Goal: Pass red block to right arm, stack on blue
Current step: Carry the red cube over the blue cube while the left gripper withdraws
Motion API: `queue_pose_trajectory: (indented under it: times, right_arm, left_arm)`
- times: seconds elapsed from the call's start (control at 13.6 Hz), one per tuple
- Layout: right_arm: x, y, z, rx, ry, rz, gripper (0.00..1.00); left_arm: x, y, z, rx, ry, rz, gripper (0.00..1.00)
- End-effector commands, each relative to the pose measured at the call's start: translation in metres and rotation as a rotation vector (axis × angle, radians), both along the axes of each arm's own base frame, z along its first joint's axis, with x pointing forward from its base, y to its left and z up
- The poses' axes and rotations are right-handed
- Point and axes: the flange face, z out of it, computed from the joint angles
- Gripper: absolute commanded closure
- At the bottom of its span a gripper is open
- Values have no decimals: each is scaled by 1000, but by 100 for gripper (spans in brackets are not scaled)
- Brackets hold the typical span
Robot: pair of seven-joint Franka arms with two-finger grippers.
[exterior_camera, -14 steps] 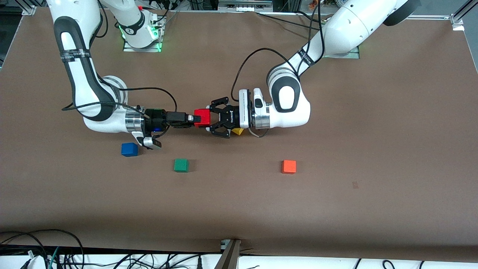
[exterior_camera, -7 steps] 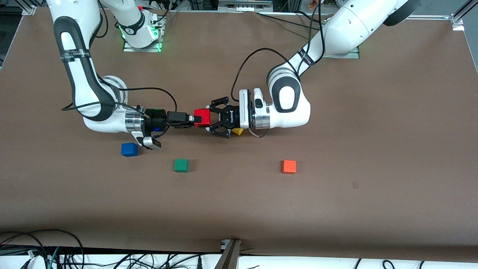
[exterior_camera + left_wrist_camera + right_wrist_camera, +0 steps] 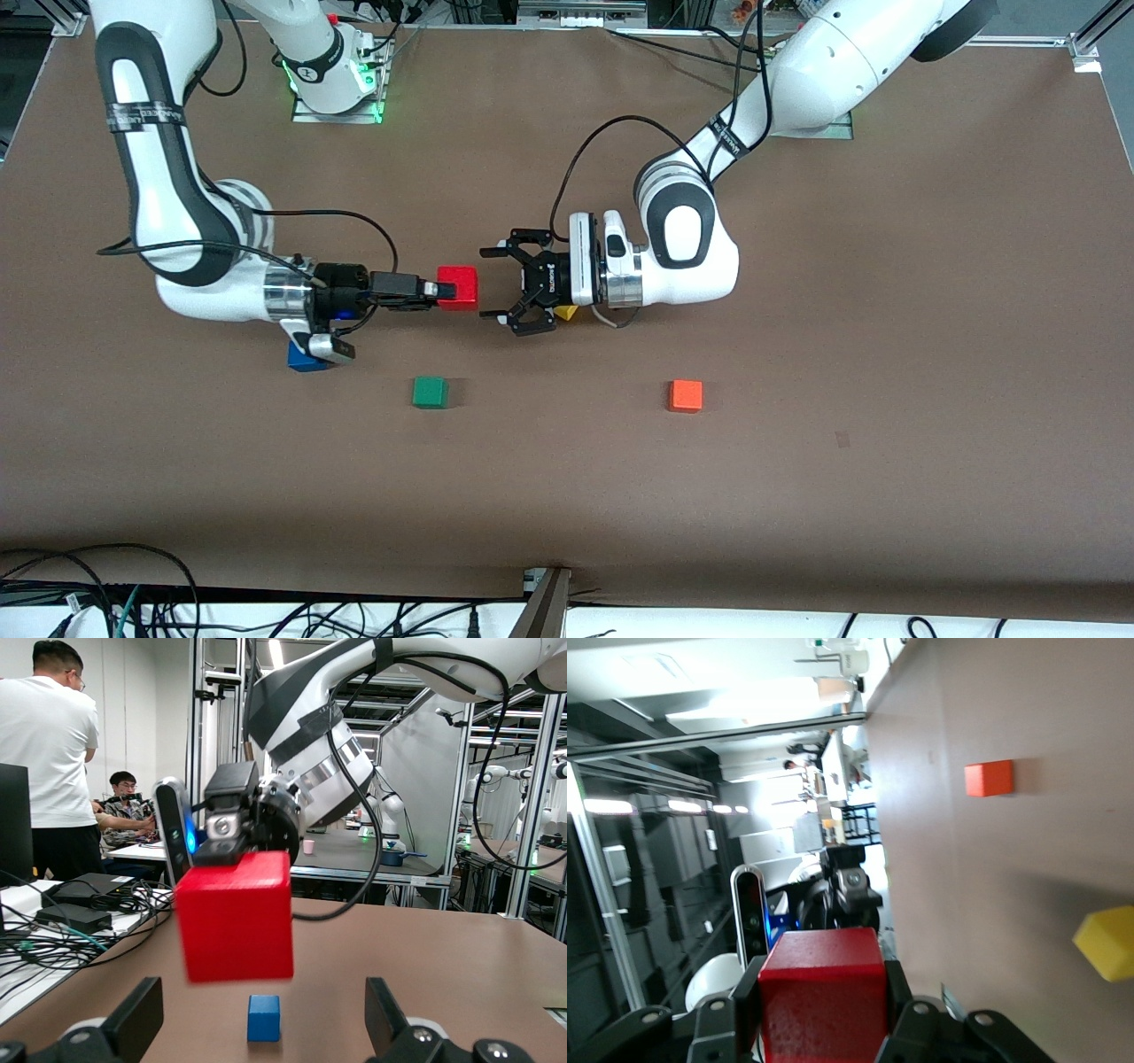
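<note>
The red block (image 3: pixel 458 288) is held off the table in my right gripper (image 3: pixel 440 290), whose slim black fingers are shut on it. In the right wrist view the block (image 3: pixel 824 988) fills the space between the fingers. My left gripper (image 3: pixel 490 284) is open and empty, a small gap from the block; its fingers (image 3: pixel 133 1020) stand wide apart in the left wrist view, with the red block (image 3: pixel 235 915) ahead of them. The blue cube (image 3: pixel 299 360) lies on the table, partly hidden under the right wrist. It shows whole in the left wrist view (image 3: pixel 263 1018).
A green cube (image 3: pixel 430 392) lies nearer the front camera than the grippers. An orange cube (image 3: pixel 686 395) lies toward the left arm's end. A yellow cube (image 3: pixel 563 312) lies mostly hidden under the left hand. The orange cube (image 3: pixel 989 778) and yellow cube (image 3: pixel 1107 942) show in the right wrist view.
The left gripper has opened and let go of the red block. The right arm has drawn back toward its own end with the block, and its wrist now covers part of the blue cube.
</note>
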Motion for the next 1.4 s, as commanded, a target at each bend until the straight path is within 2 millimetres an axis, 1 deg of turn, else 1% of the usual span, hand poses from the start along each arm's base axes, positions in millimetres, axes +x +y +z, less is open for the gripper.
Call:
queue_pose_trajectory:
  times: [0.0, 0.07, 0.22, 0.29, 0.37, 0.44, 0.51, 0.59, 0.66, 0.81, 0.88, 1.03, 1.1, 1.25, 1.32]
  right_arm:
    - [7, -45, 20, -83, -19, 50, 100]
    - [9, -66, 23, -141, -30, 72, 100]
    - [12, -119, 28, -280, -53, 102, 100]
    - [12, -143, 34, -375, -75, 134, 100]
    - [11, -162, 38, -458, -89, 173, 100]
    - [10, -179, 38, -531, -90, 193, 100]
    - [8, -193, 35, -601, -93, 211, 100]
    - [9, -206, 31, -678, -116, 220, 100]
    - [10, -214, 26, -739, -137, 222, 100]
    - [14, -223, 22, -856, -170, 217, 100]
    - [15, -226, 17, -913, -178, 208, 100]
    - [18, -215, 2, -1008, -224, 186, 100]
    - [18, -209, -11, -1063, -253, 163, 100]
    - [15, -185, -37, -1141, -296, 123, 100]
    - [14, -179, -43, -1162, -306, 105, 100]
  left_arm:
    - [10, 22, -4, -28, -5, -30, 0]
    - [15, 30, -5, -11, 22, -44, 0]
    - [27, 52, -4, 45, 62, -121, 0]
    - [36, 71, -4, 91, 74, -164, 0]
    - [43, 88, -4, 136, 95, -209, 0]
    - [47, 101, -2, 182, 113, -258, 0]
    - [53, 118, -2, 227, 147, -288, 0]
    - [54, 130, -1, 277, 177, -322, 0]
    - [57, 142, 0, 316, 210, -334, 0]
    - [58, 157, 2, 412, 283, -361, 0]
    - [60, 162, 6, 461, 301, -372, 0]
    - [63, 172, 15, 535, 360, -404, 0]
    - [66, 183, 19, 585, 404, -410, 0]
    - [71, 194, 38, 683, 485, -420, 0]
    - [73, 202, 46, 740, 527, -425, 0]
